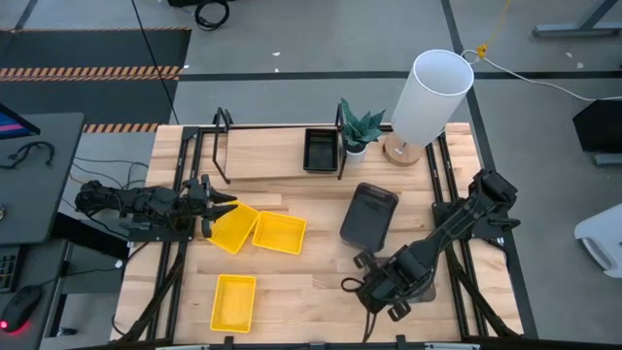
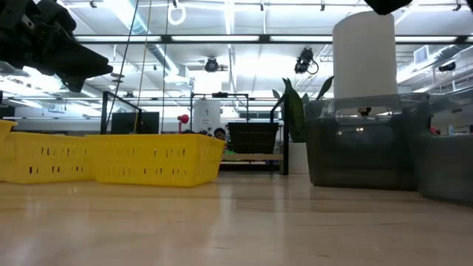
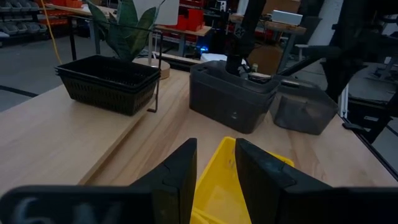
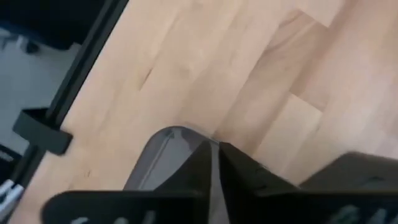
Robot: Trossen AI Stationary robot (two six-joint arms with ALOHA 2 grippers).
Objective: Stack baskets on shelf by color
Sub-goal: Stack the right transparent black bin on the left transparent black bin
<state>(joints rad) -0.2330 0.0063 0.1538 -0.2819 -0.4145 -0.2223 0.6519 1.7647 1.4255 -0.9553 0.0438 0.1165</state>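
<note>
Bright even overhead lighting, ceiling lights glaring in low view, soft shadows, right wrist view blurred

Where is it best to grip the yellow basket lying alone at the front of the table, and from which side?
Probably one long side wall of the yellow basket, near its middle, coming straight down from above. It lies flat with its opening up and space all around it, so one finger can go inside the thin wall and one outside.

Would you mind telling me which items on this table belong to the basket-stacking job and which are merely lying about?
Belong to the job:
- yellow baskets
- black mesh baskets
- dark grey baskets
- shelf

Just lying about:
- white cylinder
- potted plant
</note>
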